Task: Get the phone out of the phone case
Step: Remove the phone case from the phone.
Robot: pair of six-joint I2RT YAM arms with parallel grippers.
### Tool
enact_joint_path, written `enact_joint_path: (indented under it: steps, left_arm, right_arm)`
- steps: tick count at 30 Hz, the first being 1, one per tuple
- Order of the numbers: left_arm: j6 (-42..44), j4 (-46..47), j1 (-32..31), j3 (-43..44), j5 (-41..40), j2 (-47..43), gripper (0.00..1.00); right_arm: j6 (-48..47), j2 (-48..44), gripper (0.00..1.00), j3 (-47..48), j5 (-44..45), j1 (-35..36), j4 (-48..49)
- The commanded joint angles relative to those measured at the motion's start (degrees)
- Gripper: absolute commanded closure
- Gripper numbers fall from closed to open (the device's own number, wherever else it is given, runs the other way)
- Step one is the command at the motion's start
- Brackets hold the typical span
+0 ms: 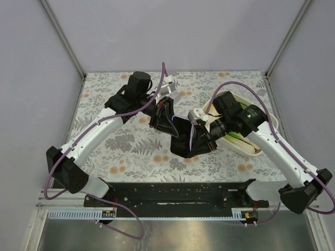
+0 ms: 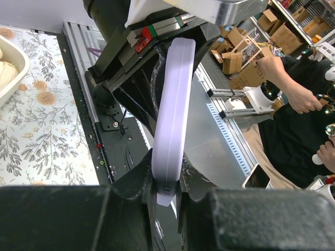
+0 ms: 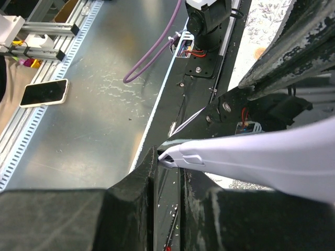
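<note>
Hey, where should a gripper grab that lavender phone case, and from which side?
By its thin rim near an end, coming in edge-on. The lavender phone case is a slim slab held on edge; the left gripper and right gripper each pinch one end across its thickness.

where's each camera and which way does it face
Top external: above, behind the robot, facing down at the table; shows left arm, right arm, left gripper, right gripper.
Left wrist: on left arm, facing along left gripper at the phone case.
Right wrist: on right arm, facing past right gripper toward the base plate.
Shared: both wrists see the phone case.
</note>
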Motion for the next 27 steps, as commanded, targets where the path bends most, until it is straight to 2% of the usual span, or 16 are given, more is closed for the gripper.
enact_joint_path:
  steps: [1, 7, 14, 27]
  left_arm:
    - [2.9, 12.5, 1.3, 3.2, -17.7, 4.4, 1.00]
    - [2.7, 12.1, 1.2, 3.2, -17.6, 5.1, 1.00]
    - [2.8, 11.6, 1.0, 2.5, -17.5, 4.6, 1.00]
    - [-2.2, 14.8, -0.2, -2.2, -16.8, 0.8, 1.00]
  right_arm:
    - [-10.8, 0.9, 1.00, 4.6, -10.3, 7.1, -6.1]
    - [-18.5, 3.2, 1.00, 7.2, -7.2, 7.5, -12.9]
    - [-20.9, 4.4, 1.00, 7.2, -3.6, 7.5, -12.9]
    - [-11.3, 4.5, 1.00, 4.4, 6.8, 7.5, 0.1]
